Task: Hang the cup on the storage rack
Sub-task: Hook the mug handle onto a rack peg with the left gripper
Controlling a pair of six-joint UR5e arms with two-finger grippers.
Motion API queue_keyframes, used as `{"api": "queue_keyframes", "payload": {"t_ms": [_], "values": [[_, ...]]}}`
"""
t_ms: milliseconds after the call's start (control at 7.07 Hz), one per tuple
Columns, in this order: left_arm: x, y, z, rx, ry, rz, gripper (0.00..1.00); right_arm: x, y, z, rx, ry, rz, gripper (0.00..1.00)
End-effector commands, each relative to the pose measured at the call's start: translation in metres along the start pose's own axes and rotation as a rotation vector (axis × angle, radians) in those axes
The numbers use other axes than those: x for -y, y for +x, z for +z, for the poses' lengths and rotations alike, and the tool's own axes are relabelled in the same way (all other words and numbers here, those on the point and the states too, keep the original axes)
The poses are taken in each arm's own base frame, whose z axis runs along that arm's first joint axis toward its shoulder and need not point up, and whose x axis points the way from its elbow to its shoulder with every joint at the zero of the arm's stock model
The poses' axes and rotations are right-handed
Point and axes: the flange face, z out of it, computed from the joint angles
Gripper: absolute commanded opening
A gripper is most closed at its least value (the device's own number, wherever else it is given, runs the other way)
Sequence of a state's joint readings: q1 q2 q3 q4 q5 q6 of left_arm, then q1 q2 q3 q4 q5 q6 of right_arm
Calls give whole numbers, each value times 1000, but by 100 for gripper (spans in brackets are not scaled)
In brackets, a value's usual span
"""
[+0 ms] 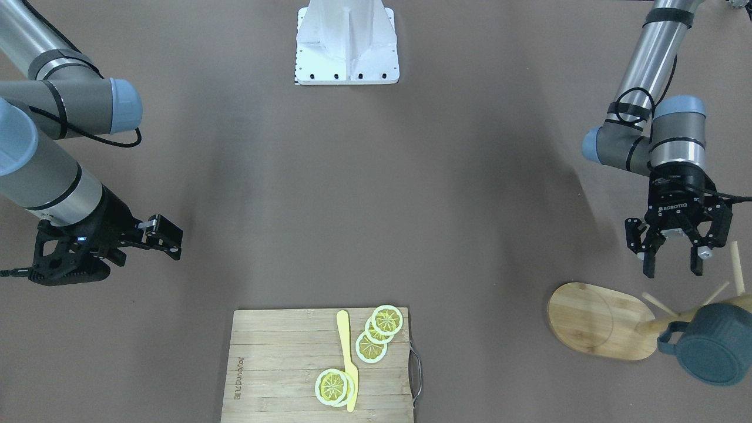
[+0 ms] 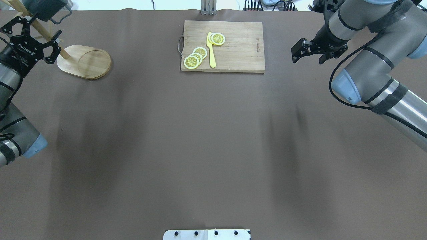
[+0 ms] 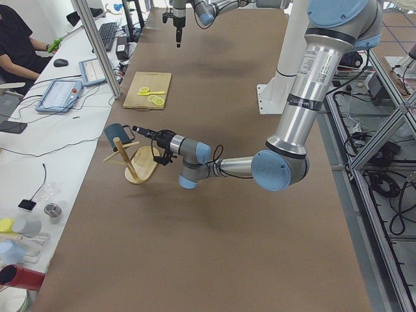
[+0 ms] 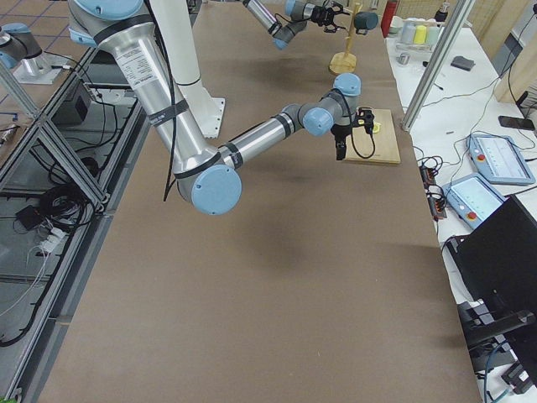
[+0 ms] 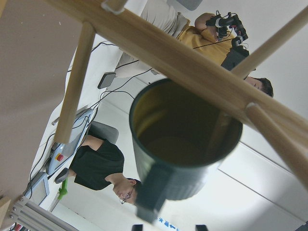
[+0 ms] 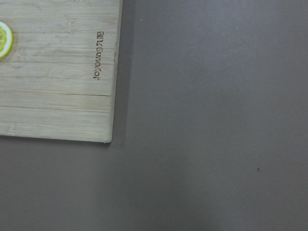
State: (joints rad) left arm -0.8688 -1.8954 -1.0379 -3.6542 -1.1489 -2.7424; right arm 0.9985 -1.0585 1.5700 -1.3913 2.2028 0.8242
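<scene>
Cup (image 1: pixel 714 349) is on the rack (image 1: pixel 593 320): one of the thin pegs goes into its mouth and the body hangs off the side facing away from the robot, clear of the desk (image 1: pixel 376 205). From my left wrist feed I look straight into its mouth (yellowish inside), with the rack's pole crossing in front of it.

Rack stands upright on its oval base at the desk's far left corner, by the edge away from the robot.

Left gripper (image 1: pixel 672 267) hangs just on the robot's side of the rack, above the base edge and pointing toward the pole. Its fingers (image 1: pixel 648 267) are spread and grip nothing; they are apart from the cup and, as far as I can see, from the pegs too.

Right gripper (image 1: pixel 170 241) hangs over bare desk on the robot's right, well apart from the rack. The wrist feed shows no fingers, but they are spread wide. Nothing shows in them.

A cutting board (image 1: pixel 276 364) lies at the middle of the far edge. On it are lemon slices (image 1: pixel 388 320) and a yellow knife (image 1: pixel 348 358), the knife lying between the slices. The right wrist feed shows one board corner and a sliver of slice.
</scene>
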Motion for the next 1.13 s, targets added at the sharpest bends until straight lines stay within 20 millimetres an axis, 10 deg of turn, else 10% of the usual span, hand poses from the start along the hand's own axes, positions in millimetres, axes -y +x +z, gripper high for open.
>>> {"api": "queue_keyframes", "payload": {"t_ms": [0, 565, 990], "values": [[-8, 3, 0, -5, -17, 5, 99, -2, 0, 1, 0, -3, 1, 100], [-33, 45, -67, -30, -70, -14, 98, -8, 10, 8, -10, -16, 10, 100], [-110, 88, -77, -68, -105, 321, 99, -19, 68, 27, -64, -46, 55, 100]]}}
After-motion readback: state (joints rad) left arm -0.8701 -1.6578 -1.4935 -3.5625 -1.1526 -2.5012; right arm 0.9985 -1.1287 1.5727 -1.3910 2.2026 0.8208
